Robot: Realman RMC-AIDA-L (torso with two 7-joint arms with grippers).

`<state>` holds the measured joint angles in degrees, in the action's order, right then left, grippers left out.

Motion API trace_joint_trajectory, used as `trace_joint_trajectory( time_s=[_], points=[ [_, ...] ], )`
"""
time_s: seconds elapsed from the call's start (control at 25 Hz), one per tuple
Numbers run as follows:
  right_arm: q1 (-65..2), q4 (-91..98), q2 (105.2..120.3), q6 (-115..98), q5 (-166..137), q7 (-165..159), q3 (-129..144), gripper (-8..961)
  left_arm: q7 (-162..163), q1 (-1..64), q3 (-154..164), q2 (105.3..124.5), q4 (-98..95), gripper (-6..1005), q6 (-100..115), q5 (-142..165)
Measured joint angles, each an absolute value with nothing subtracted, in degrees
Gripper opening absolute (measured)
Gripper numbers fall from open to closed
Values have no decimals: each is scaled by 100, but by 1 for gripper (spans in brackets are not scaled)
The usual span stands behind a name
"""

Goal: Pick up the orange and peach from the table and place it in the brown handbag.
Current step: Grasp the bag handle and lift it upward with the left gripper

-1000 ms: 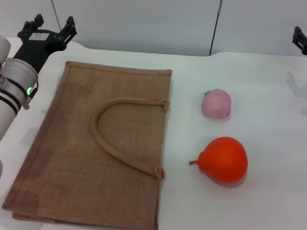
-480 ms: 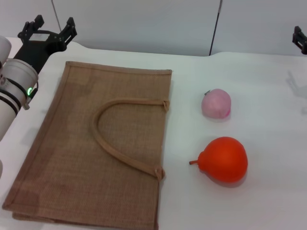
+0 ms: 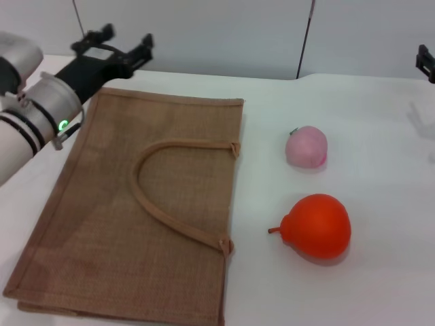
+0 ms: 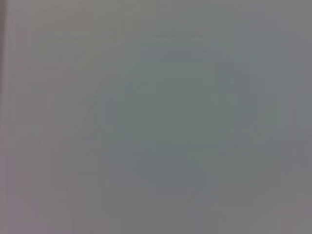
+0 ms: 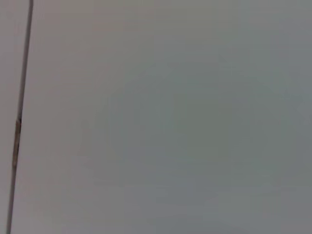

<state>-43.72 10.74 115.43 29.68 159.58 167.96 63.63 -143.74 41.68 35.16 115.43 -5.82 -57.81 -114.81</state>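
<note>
The brown handbag [image 3: 102, 224] lies flat on the white table [image 3: 380, 285] at the left, its looped strap handle [image 3: 146, 197] on top. The peach [image 3: 306, 146] sits to the bag's right, and the orange [image 3: 318, 225] sits nearer to me, in front of the peach. My left gripper [image 3: 117, 42] is open and empty above the bag's far left corner. My right gripper [image 3: 428, 64] shows only as a black part at the far right edge. Both wrist views show only blank grey wall.
A grey panelled wall [image 3: 224, 34] with a vertical seam [image 3: 306, 37] rises behind the table's far edge. Bare tabletop lies around the two fruits and to their right.
My left arm has swung to the right, from beyond the bag's far left corner to over that corner. The bag, the fruits and the right arm have not moved.
</note>
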Motion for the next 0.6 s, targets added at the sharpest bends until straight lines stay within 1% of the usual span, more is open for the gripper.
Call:
trace_joint_trajectory(
  time_s=[0.2,0.36,0.56,0.6],
  points=[
    [-4347,1082,11540,2961,15952,16796,6363,741,-12982,4095,3515,11607,-1376,872,-5715,-9783],
    [-4344,1070,11539,2961,15952,16796,6363,739,-12036,4006,3515,11615,-1868,785,-5759,-8817],
    [-4332,1070,11540,2961,15952,16796,6363,737,-11367,3893,3515,11627,-2301,707,-5883,-7873],
    [-4330,1070,11539,2961,15952,16796,6363,737,-11195,3889,3516,11628,-2371,705,-5922,-7638]
  ],
)
